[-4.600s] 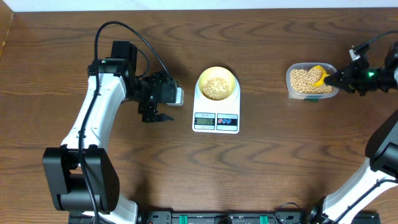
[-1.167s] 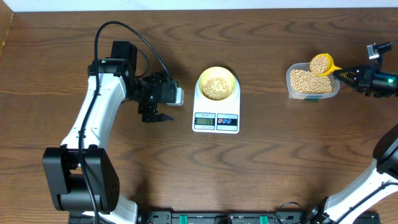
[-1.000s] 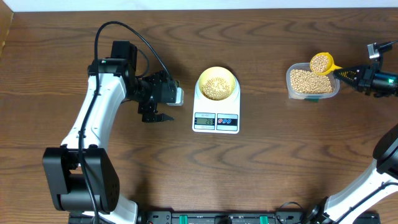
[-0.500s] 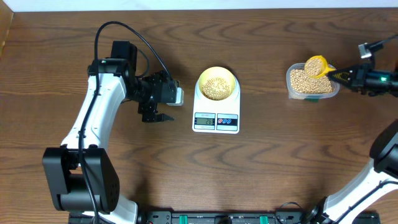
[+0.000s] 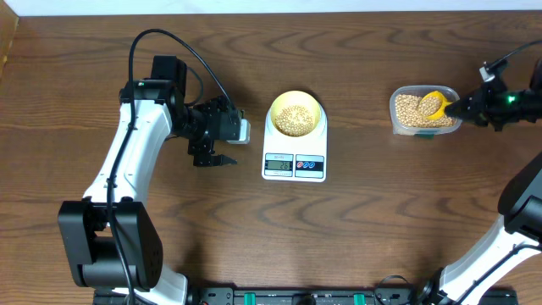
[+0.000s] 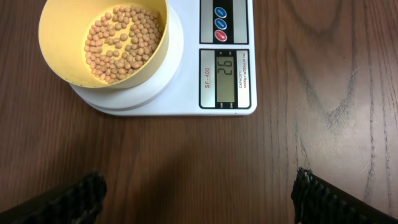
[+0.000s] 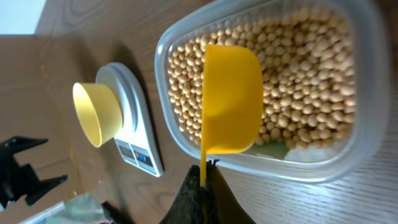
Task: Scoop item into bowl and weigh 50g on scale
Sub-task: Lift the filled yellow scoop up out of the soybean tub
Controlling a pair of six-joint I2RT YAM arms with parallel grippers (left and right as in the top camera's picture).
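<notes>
The pale yellow bowl point(image 5: 296, 113) stands on the white scale point(image 5: 294, 166) at the table's middle, with a layer of tan beans point(image 6: 118, 41) in it. The scale's display point(image 6: 227, 77) reads 26. My right gripper point(image 5: 462, 108) is shut on the handle of a yellow scoop point(image 7: 230, 99). The scoop is tipped on its side, low over the beans in the clear plastic container point(image 5: 424, 111). Its smooth yellow face is turned to the right wrist view. My left gripper point(image 5: 212, 158) is open and empty, left of the scale, well above the wood point(image 6: 199, 199).
The clear container point(image 7: 367, 93) sits at the far right, about half full of beans. Bare wooden table lies between scale and container. A black bar with green connectors point(image 5: 296, 297) runs along the front edge.
The scoop, held full of beans above the container's back rim, has moved toward the front into the container and tipped over. The left arm has not moved.
</notes>
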